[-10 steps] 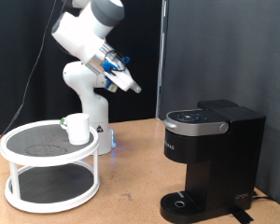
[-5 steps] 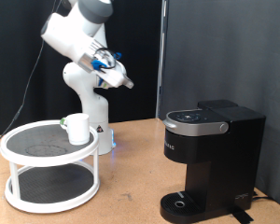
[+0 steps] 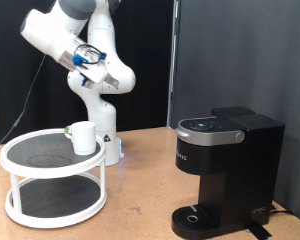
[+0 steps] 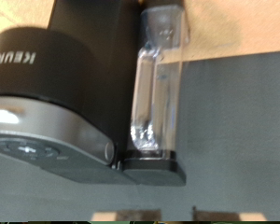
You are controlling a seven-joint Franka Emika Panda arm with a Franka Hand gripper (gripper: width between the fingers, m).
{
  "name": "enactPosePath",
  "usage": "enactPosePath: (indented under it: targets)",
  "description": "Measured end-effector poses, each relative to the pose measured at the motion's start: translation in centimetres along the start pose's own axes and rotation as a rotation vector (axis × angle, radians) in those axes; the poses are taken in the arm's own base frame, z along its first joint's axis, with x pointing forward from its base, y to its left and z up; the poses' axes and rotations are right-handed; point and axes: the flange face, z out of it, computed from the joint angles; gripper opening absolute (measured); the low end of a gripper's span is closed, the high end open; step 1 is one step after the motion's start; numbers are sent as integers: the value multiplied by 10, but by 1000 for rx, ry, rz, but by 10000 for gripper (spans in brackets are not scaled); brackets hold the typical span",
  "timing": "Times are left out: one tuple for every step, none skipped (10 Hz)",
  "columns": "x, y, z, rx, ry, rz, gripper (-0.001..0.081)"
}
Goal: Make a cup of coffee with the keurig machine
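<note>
Cup [image 3: 83,137] on rack; arm raised, tool [image 3: 82,60] high above, grip state unclear.

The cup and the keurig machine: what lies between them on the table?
Exterior view: between cup and keurig machine stand the robot's white base and bare table.

A lab test bench: black curtain [image 3: 220,50] backdrop, white robot arm [image 3: 90,90] mounted on a wooden table [image 3: 140,190], cables hanging behind it, a two-tier white rack [image 3: 50,185] and coffee machine [image 3: 225,170] as props
</note>
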Motion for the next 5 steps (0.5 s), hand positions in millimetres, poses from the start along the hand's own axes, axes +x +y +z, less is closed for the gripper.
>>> enactPosePath:
  targets:
    - [11,0,-11,2,4,14,0]
    - [17,2,-18,1,-1,21,0]
    - [17,2,-17,-1,1,20,0]
    - [19,1,-17,2,8,28,0]
    - [23,0,-18,5,29,48,0]
